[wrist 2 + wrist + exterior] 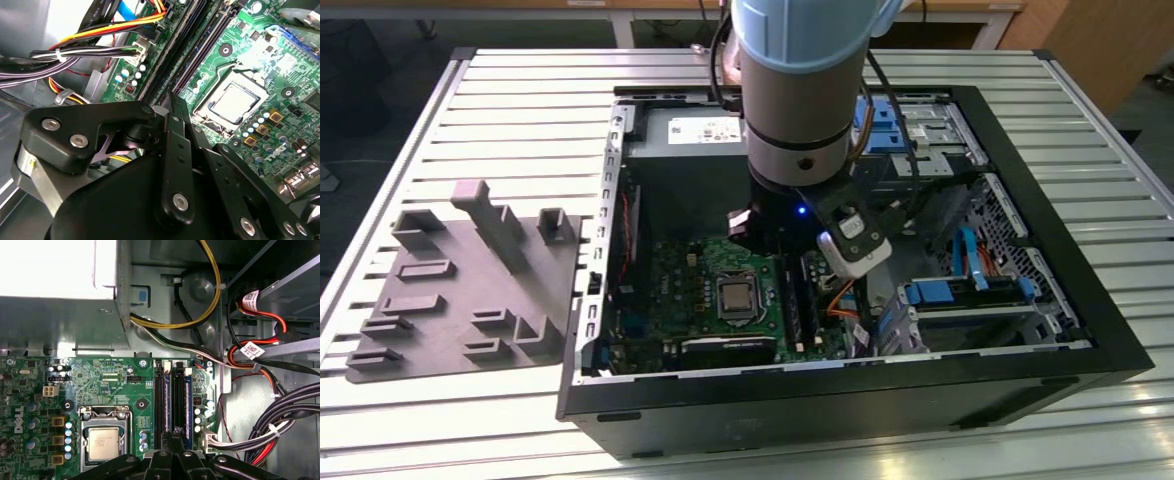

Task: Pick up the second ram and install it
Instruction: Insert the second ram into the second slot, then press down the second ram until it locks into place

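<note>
Inside the open computer case (pixel 1067 350), the gripper (pixel 172 440) is lowered over the memory slots (pixel 167 400) beside the processor socket (pixel 103 442) on the green motherboard (pixel 687 290). Its fingers (pixel 172 107) are drawn together; whether they grip anything cannot be told. The second ram (pixel 188 402) stands seated in a slot just beside the fingertips. A grey tray (pixel 447 300) lies on the table toward the exterior view's left.

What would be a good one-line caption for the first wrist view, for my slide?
The claw hovers over the memory slots beside the processor on the green motherboard.
</note>
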Controlling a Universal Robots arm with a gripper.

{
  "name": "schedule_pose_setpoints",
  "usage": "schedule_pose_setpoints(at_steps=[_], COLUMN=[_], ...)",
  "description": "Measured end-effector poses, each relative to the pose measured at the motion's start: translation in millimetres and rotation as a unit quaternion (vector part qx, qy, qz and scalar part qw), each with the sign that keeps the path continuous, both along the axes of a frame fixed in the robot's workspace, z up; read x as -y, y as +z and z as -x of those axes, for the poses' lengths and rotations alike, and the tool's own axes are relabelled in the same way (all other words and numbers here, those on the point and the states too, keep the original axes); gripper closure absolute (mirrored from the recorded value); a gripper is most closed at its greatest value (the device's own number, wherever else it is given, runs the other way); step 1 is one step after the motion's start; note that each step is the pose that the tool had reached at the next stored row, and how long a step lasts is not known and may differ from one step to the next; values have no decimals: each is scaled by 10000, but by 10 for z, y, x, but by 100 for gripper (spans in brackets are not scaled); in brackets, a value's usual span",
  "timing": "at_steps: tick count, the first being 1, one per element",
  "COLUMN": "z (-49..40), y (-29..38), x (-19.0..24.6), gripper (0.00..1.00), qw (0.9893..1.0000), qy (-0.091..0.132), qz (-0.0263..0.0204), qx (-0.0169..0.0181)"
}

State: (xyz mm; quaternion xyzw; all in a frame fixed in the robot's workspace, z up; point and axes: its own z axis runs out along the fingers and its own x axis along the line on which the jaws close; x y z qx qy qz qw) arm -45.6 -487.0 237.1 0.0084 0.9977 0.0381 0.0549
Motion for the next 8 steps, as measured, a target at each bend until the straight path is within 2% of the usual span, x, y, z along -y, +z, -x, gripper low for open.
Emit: schedule_pose_setpoints(at_steps=[8], z=[0], y=[23], x=[0], gripper=[89], qw=[10000], qy=[0], qz=[0], qx=[0])
